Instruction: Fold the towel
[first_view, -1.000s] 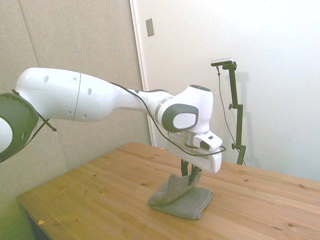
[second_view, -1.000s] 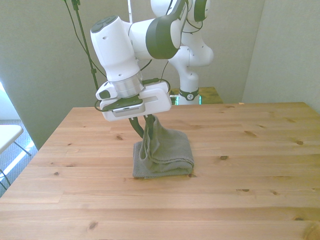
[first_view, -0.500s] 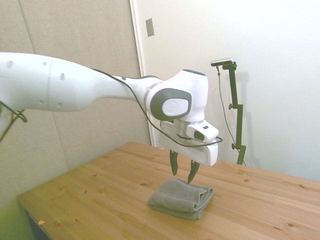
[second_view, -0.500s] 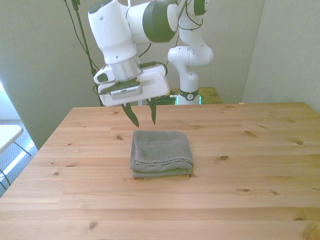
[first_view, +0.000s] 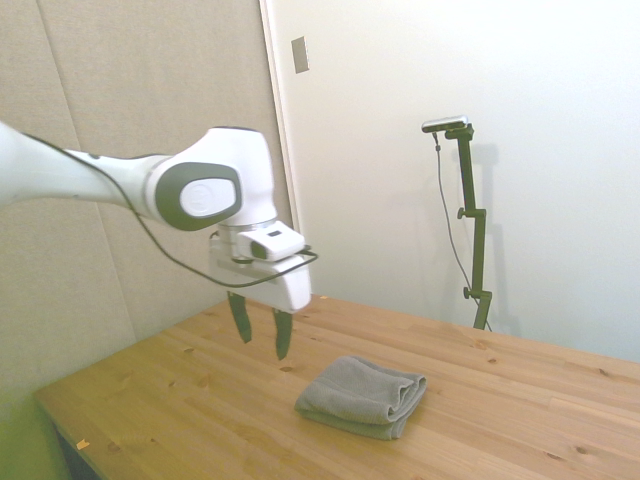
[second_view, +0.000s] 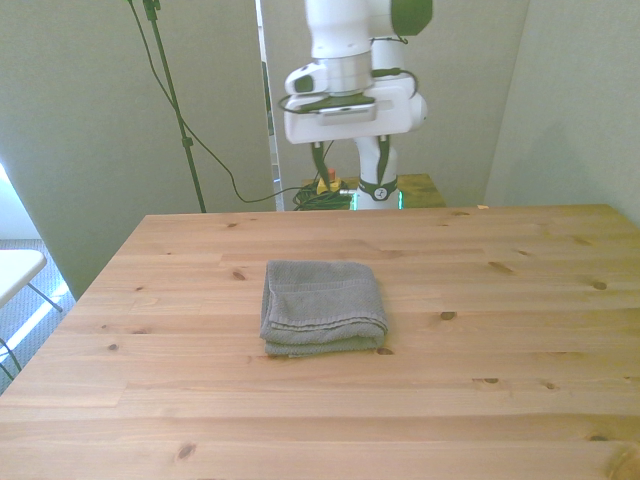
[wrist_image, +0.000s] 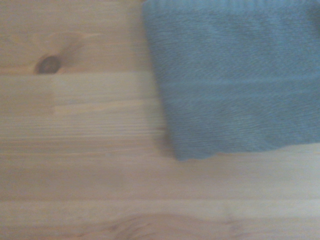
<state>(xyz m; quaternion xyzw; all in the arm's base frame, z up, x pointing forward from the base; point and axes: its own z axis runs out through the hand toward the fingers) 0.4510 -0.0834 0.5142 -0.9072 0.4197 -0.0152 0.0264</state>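
The grey terry towel (second_view: 322, 307) lies folded in a thick, layered bundle on the wooden table (second_view: 500, 400), a little toward the front view's left of the table's middle. In the front view it is nearly square, its slightly longer axis running from 9 to 3 o'clock. Its rounded fold faces 3 o'clock, and the stacked layers show along the edge at 6 o'clock. In the side view the towel (first_view: 362, 396) shows the same rounded fold toward 3 o'clock, with its layers visible at the near edge.

The gripper (first_view: 260, 338) hangs in the air, clear of the cloth, at about 10 o'clock from the towel in the side view. Its two dark fingers (first_view: 240, 318) point down and stand spread apart with nothing between them. In the front view the gripper (second_view: 348, 160) is at 12 o'clock from the towel, above the far part of the table.

The wrist view shows a blurred corner of the towel (wrist_image: 235, 80) on the table's (wrist_image: 75, 165) pale planks, with a dark knot (wrist_image: 49, 64) in the wood nearby.
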